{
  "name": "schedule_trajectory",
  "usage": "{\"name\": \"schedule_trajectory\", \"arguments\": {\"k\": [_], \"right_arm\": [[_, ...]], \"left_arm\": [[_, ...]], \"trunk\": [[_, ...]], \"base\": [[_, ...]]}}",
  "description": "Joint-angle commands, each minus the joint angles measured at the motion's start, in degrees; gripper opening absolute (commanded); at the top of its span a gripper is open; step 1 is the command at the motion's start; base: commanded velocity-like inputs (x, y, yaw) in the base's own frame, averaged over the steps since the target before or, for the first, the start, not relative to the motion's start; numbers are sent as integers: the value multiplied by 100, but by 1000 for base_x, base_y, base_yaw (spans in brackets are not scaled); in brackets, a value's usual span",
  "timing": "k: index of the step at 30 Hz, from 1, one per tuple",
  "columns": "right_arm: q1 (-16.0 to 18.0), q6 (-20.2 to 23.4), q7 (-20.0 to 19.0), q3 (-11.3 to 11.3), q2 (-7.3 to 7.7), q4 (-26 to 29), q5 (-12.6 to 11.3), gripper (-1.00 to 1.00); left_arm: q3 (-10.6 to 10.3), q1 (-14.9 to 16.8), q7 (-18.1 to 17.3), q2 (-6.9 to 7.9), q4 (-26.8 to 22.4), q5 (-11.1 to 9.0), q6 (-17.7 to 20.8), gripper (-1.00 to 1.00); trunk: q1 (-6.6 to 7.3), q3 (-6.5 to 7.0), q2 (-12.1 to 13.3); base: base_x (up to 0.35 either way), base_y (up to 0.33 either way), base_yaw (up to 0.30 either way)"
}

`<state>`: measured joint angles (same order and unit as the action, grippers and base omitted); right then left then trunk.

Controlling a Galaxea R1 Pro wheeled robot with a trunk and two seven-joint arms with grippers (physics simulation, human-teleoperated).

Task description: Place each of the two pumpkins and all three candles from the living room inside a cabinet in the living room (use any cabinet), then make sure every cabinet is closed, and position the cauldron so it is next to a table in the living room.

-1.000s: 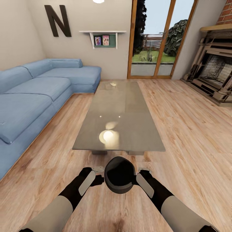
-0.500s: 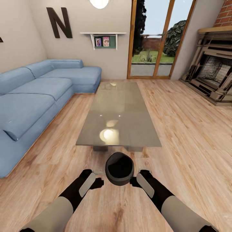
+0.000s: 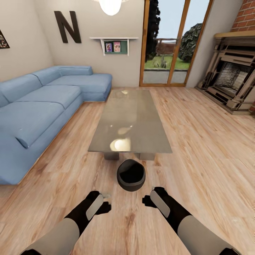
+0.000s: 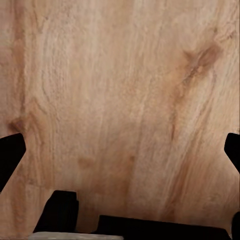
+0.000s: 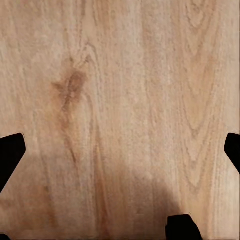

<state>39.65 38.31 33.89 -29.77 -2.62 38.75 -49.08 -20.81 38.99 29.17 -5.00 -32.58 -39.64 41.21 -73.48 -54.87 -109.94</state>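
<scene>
The black round cauldron [image 3: 131, 175] stands upright on the plank floor, just in front of the near short end of the grey glossy table [image 3: 130, 122]. My left gripper [image 3: 103, 203] and right gripper [image 3: 147, 200] hover low over the floor on my side of the cauldron, each a short gap away from it. In the left wrist view the left gripper [image 4: 120, 150] has its fingers wide apart over bare planks. The right gripper [image 5: 120, 150] in the right wrist view stands the same way. Both are open and hold nothing.
A blue L-shaped sofa [image 3: 39, 106] runs along the left wall. The brick fireplace [image 3: 232, 79] stands at the right, the glass garden door [image 3: 170, 42] at the back. Wide plank floor lies on both sides of the table.
The view has pulled back from the table. The cauldron, earlier right between my two grippers, now stands on the floor ahead of them, clear of both.
</scene>
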Motion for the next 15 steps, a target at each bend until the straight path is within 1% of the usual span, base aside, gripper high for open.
{"name": "schedule_trajectory", "arguments": {"k": [1, 2, 5, 6, 8, 10, 15], "right_arm": [[-1, -7, 46, -25, 2, 5, -66, 100], [-4, -17, 37, -28, 0, 4, -66, 100], [-40, -201, 35, -43, -7, 3, -14, 100], [-52, -256, 32, -43, -8, 3, -21, 100], [-139, -534, 20, -45, -10, 2, -57, 100], [-202, -783, 25, -46, -10, 2, -78, 100], [-289, -980, 56, -47, -11, 1, -91, 100]], "left_arm": [[-31, 4, 46, 5, 87, -47, -29, 100], [-33, 4, 39, 3, 176, -40, -83, 100], [-42, -4, 30, -14, 420, -11, -507, 100], [-42, -4, 29, -15, 446, -9, -573, 100], [-44, -12, 28, -12, 555, -4, -782, 100], [-45, -20, 18, -7, 676, 4, -886, 100], [-51, -43, 7, -15, 830, 1, -1108, 100]], "trunk": [[26, 14, 39], [47, 32, 79], [113, 86, 200], [135, 104, 240], [179, 140, 320], [223, 176, 400], [333, 265, 601]], "base": [[-141, 0, 0], [-90, 0, 0], [-28, 0, 0], [-12, 0, 0], [-6, 0, 0], [-3, 0, 0], [-1, 0, 0]]}}
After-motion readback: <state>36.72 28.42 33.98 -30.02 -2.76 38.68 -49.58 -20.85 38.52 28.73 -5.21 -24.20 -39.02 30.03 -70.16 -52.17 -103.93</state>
